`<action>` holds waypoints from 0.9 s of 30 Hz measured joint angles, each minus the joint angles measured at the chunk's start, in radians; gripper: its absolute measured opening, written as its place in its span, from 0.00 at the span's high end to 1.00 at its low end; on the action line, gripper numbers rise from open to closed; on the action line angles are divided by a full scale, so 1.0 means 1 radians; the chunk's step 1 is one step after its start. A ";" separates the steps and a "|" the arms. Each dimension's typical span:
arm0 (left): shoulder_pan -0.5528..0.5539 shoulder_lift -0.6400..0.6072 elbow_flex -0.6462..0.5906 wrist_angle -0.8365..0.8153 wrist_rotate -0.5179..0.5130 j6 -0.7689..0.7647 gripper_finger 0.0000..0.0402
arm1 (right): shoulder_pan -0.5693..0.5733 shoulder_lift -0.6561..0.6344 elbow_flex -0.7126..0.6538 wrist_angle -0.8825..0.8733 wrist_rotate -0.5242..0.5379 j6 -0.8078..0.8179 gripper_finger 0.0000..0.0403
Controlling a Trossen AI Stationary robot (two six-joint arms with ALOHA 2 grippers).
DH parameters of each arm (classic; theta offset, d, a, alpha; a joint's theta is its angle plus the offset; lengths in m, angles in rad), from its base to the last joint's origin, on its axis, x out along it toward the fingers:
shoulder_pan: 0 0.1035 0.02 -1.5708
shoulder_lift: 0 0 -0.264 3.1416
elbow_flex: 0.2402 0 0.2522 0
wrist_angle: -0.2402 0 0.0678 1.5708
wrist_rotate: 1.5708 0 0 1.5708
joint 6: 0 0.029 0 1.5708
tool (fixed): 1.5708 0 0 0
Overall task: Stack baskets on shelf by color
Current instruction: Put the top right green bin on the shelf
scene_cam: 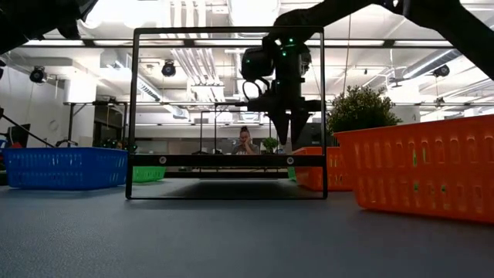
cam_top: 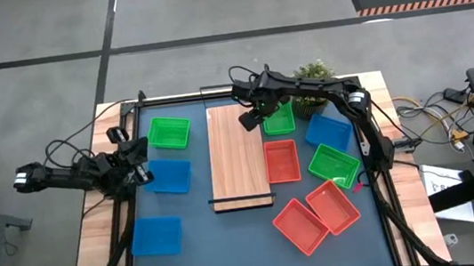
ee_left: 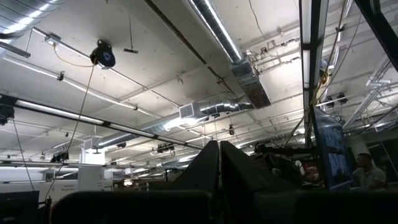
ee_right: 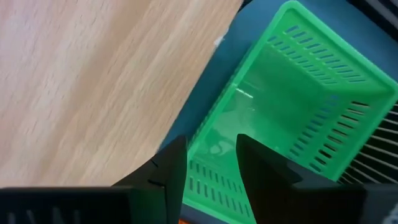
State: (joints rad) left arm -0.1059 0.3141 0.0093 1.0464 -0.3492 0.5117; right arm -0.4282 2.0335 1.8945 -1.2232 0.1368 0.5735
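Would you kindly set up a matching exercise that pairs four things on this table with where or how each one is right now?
Things:
1. Left claw
2. Right claw
3. Wooden shelf
4. Two red baskets

States:
A. bare, with no basket on it
B. open, above the near rim of a green basket beside the shelf
C. side by side at the front right of the table
D. shut, at the table's left edge by a blue basket

Pairs: 1-D, 2-B, 3-A, 4-C

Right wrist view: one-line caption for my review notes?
Open right gripper above a green basket beside the wooden shelf.
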 joint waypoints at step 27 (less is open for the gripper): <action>0.000 0.000 0.000 0.000 0.000 -0.004 1.00 | 0.040 0.000 -0.136 0.114 0.048 0.011 0.71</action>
State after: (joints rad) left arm -0.1061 0.3138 0.0093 1.0460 -0.3492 0.5079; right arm -0.3882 2.0331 1.7585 -1.1087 0.1848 0.5850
